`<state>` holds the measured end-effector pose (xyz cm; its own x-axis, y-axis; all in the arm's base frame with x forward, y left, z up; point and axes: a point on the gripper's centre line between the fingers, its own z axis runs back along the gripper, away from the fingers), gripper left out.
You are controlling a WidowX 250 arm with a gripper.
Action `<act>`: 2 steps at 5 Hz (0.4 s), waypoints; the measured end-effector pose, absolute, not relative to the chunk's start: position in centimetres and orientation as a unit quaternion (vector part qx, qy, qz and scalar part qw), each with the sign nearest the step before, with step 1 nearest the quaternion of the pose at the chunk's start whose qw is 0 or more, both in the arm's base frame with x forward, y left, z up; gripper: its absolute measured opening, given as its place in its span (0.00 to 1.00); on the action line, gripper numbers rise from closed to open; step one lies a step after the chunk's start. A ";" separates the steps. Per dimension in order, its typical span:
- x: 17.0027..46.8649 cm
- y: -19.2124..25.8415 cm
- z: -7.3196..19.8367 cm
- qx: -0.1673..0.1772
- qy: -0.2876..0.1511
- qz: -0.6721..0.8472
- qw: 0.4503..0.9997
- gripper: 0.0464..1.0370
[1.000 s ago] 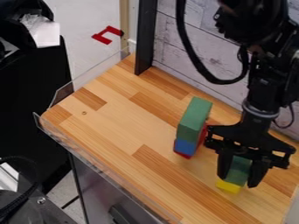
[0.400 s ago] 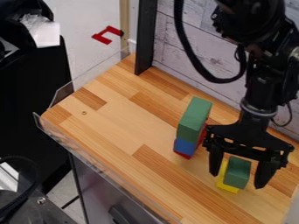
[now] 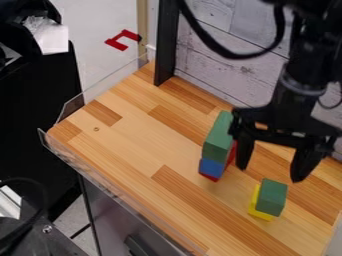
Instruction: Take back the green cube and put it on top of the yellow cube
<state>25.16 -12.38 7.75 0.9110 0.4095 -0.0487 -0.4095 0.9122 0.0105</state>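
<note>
One green cube (image 3: 272, 197), perhaps painted, atop yellow cube (image 3: 259, 213), striped wooden counter (image 3: 133, 145)

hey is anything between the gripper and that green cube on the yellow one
Nothing visible stands between the gripper and the green cube, set on the yellow cube; the long green block is off to one side.

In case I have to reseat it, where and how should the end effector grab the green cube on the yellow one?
Grip the green cube by two opposite upright side faces, coming straight down from above. Its top is uncovered, and it sits on the yellow cube, so gripping high should probably keep the fingertips off the lower block.
</note>
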 end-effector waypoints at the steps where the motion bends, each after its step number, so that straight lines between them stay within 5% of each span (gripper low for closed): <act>1: 24.9 -12.3 9.8 -0.002 0.000 0.207 0.978 0.96; 2: 24.6 -12.1 10.0 0.003 0.006 0.187 0.982 0.96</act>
